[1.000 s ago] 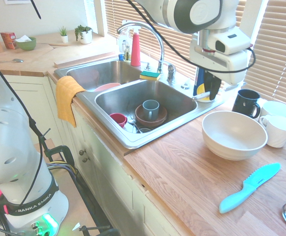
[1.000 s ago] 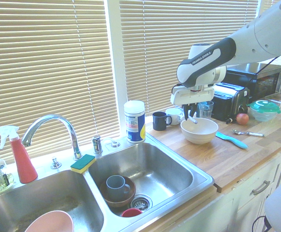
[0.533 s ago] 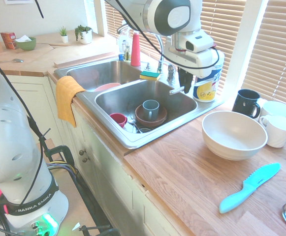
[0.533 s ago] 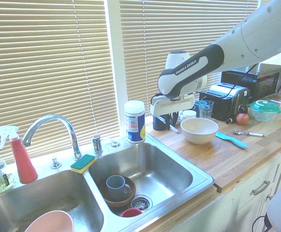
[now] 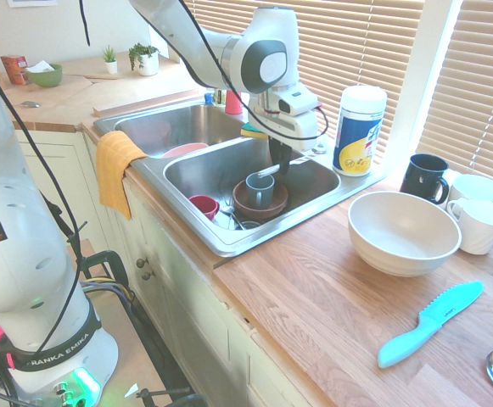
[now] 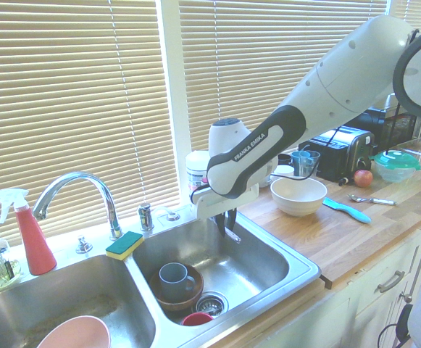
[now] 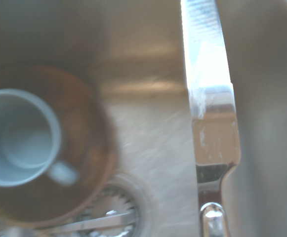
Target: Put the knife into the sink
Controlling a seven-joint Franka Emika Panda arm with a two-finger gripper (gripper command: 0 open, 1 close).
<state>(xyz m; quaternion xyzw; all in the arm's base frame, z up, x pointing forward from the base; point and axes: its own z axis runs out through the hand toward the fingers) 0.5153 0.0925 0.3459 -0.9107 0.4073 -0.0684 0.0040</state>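
Wrist view blurred; knife [image 7: 210, 113] cut off at both edges; brown bowl [image 7: 84, 163] partly cropped.

Home kitchen; two-basin stainless steel sink [image 5: 229, 242] set in a butcher-block wooden countertop [image 5: 331, 297], white gripper [image 6: 227, 226] hanging over the basin that has a grey mug [image 5: 260, 187] in a brown bowl [image 5: 273, 206]; curved chrome faucet [image 6: 80, 190] and yellow-green sponge [image 6: 124, 245] behind it; cream cabinet fronts [image 5: 187, 280] below; black toaster [image 6: 344, 148], red apple [image 6: 363, 177] and cream ceramic bowl [image 6: 298, 194] further along the counter; slatted window blinds [image 6: 80, 87] behind.
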